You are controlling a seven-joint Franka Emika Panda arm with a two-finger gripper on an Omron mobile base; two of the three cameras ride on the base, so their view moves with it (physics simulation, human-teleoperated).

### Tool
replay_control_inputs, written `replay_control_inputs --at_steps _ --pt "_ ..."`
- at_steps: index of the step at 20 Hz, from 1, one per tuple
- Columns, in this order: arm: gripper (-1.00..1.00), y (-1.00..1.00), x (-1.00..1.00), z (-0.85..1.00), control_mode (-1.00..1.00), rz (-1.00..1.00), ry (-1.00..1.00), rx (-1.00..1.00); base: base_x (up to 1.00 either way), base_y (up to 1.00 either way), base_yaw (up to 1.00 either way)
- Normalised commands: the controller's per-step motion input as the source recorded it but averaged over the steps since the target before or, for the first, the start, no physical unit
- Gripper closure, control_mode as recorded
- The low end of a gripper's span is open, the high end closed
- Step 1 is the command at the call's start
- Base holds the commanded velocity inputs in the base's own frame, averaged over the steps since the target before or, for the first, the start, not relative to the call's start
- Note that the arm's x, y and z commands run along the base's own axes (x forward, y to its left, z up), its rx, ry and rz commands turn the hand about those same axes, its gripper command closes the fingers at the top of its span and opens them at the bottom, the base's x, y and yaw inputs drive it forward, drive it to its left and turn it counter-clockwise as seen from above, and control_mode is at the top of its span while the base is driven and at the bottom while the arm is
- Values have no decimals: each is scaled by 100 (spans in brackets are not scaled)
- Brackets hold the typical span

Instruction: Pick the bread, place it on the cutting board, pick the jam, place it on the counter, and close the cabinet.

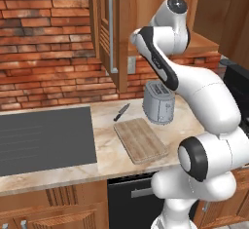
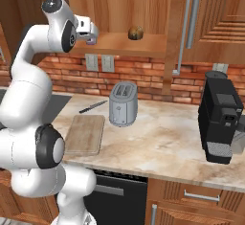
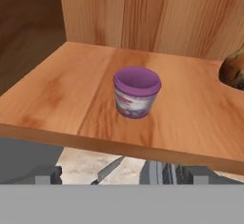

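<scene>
Jam point(image 3: 136, 93), on cabinet shelf left of bread point(image 3: 233, 69), looks light, rigid, slick: take by its sides; gripper point(image 2: 90, 33) state unreadable.

The white arm point(image 2: 28, 90) rises from the base in a tall folded pose: a broad lower link climbs from the dark-ringed shoulder joint point(image 2: 48, 153), bends back at the elbow, and carries on up to a rounded wrist joint point(image 2: 56, 7) at the top of the reach. From there the hand turns forward, roughly level. In the left base view the forearm point(image 1: 156, 57), with its long dark stripe, slants down and away from the wrist. The gripper point(image 2: 92, 32) sits at the front of the hand in the right base view; its fingers are too small there to tell whether the jaws stand apart or together.
</scene>
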Motion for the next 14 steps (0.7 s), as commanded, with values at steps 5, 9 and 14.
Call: replay_control_inputs --at_steps 5,9,14 --pt "-100 0 38 0 -100 0 0 0 0 0 0" --pt "-100 0 43 0 -100 0 0 0 0 0 0" --pt "-100 0 33 0 -100 0 0 0 0 0 0"
